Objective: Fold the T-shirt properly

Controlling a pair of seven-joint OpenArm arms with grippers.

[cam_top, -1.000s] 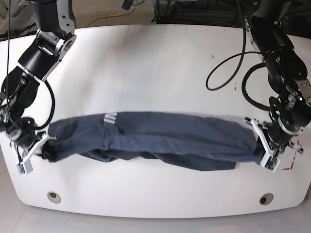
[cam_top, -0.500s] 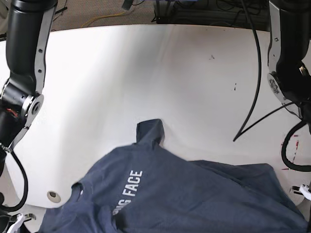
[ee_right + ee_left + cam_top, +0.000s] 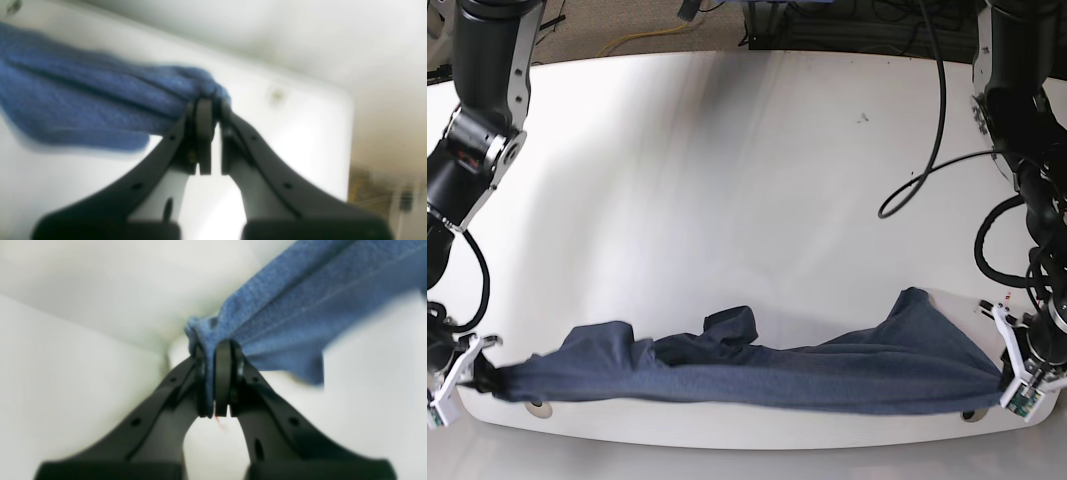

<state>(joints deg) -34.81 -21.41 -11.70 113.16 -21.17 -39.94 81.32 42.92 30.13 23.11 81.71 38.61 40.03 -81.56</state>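
Half a second ago the T-shirt (image 3: 757, 375) billowed high at the frame's bottom with white lettering showing; now it hangs stretched low along the white table's (image 3: 727, 180) near edge. Left gripper (image 3: 215, 380) fingers (image 3: 223, 373) are clamped on one bunched end at lower right of the base view. Right gripper (image 3: 208, 133) pinches the other end at lower left

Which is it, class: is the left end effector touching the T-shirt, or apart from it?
Touching. The left wrist view shows the left end effector shut on a bunched edge of the T-shirt, cloth pinched between its fingers.
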